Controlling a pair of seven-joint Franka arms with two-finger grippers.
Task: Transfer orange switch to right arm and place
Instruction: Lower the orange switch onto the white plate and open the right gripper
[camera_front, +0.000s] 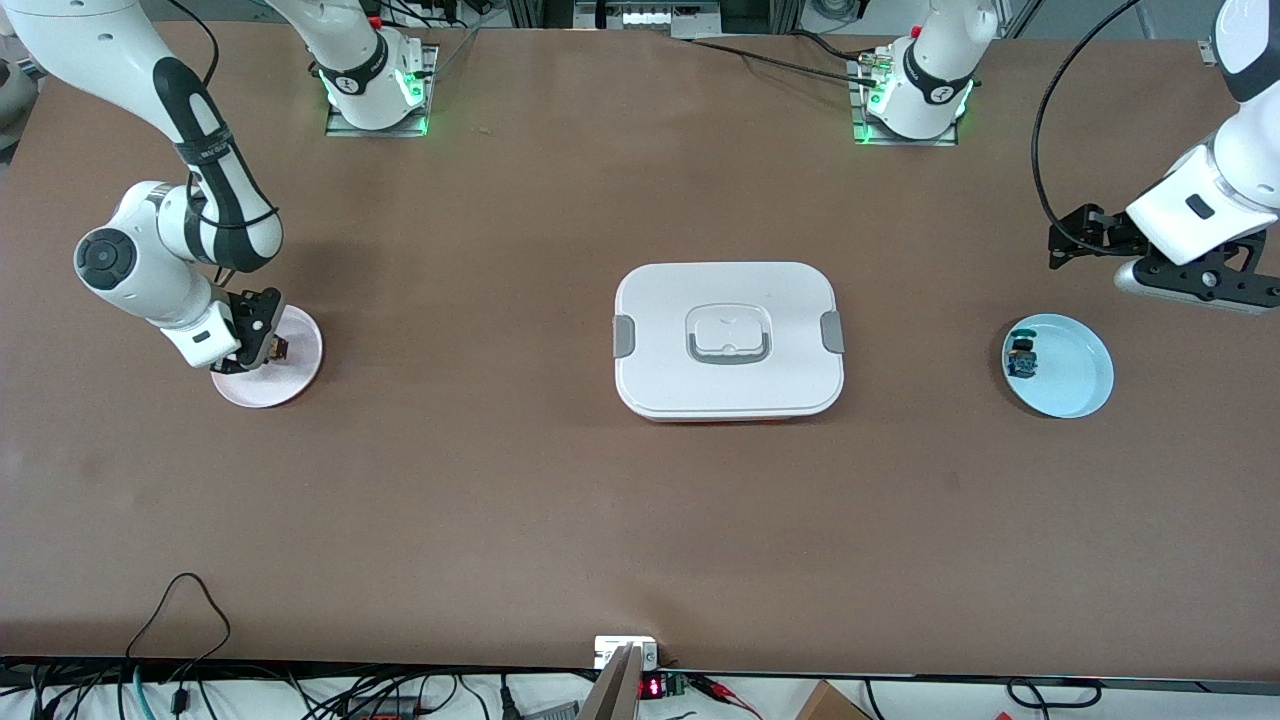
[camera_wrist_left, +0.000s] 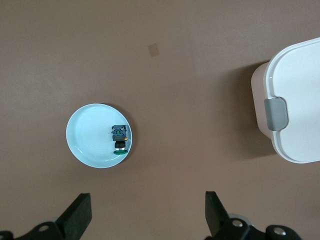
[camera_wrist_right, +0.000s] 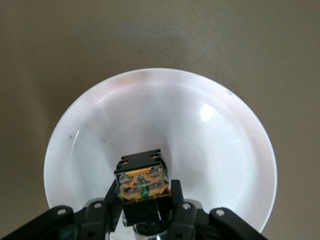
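Note:
The orange switch (camera_front: 277, 348), a small black block with an orange-tan part, is held between the fingers of my right gripper (camera_front: 262, 345) just over the pink plate (camera_front: 300, 378) at the right arm's end of the table. In the right wrist view the switch (camera_wrist_right: 142, 184) sits between the two black fingers of the right gripper (camera_wrist_right: 145, 191), with the plate (camera_wrist_right: 200, 130) under it. I cannot tell whether the switch touches the plate. My left gripper (camera_front: 1120, 255) is open and empty above the table beside the light-blue plate (camera_front: 1080, 375); it shows in the left wrist view (camera_wrist_left: 148, 215) with jaws wide apart.
The light-blue plate (camera_wrist_left: 87, 142) holds a black switch with a blue-green part (camera_front: 1022, 358), also in the left wrist view (camera_wrist_left: 119, 137). A white lidded box (camera_front: 728, 340) with grey clips stands at the table's middle; it shows in the left wrist view (camera_wrist_left: 295, 100).

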